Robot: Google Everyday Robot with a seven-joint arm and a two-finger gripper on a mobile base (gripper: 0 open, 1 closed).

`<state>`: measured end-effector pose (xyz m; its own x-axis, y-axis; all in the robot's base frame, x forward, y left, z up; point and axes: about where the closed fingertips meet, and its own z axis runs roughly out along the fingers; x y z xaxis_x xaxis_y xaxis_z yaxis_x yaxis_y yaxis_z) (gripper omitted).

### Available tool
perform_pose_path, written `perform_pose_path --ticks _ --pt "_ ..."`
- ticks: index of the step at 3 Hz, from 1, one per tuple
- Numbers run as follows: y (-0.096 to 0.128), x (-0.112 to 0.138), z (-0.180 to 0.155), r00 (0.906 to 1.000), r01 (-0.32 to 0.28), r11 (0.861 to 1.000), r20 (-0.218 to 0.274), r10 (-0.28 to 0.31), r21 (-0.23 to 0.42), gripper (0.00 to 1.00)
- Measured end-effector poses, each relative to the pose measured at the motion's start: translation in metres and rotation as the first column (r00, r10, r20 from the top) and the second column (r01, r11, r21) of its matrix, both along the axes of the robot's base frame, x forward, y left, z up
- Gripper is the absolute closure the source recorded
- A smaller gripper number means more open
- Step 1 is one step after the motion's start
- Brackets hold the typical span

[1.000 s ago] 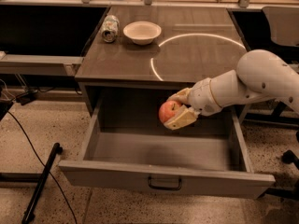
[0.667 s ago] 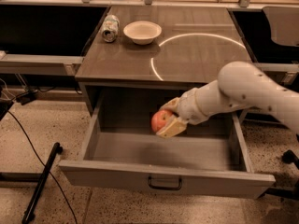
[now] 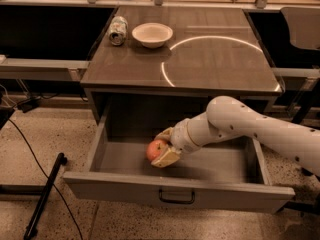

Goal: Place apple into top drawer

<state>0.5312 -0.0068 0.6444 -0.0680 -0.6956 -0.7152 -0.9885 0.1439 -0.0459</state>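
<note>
The top drawer (image 3: pixel 176 190) is pulled wide open below the grey tabletop, its dark handle at the centre of the front panel. My gripper (image 3: pixel 161 148) reaches into it from the right on a white arm and is shut on the red-orange apple (image 3: pixel 155 150). The apple sits low inside the drawer, left of centre, just above or on the drawer floor; I cannot tell if it touches.
On the tabletop (image 3: pixel 210 59) stand a white bowl (image 3: pixel 152 34) and a crushed can (image 3: pixel 118 30) at the back left. A dark pole (image 3: pixel 44 196) and a cable (image 3: pixel 30 149) lie on the speckled floor at the left. A chair (image 3: pixel 302 26) is at the right.
My gripper has carried the apple down and to the left, from above the drawer's right half to low inside the drawer, left of centre. The grip on the apple has held.
</note>
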Motion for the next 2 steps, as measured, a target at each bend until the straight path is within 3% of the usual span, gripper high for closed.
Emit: perform_pose_path --ticks 1,2 --pt "0.0088 -0.0017 -0.0215 0.9995 0.004 0.999 -0.030 -0.003 0.048 0.84" --pt "0.0092 -0.0020 -0.0231 0.9994 0.004 0.999 -0.033 -0.002 0.049 0.60"
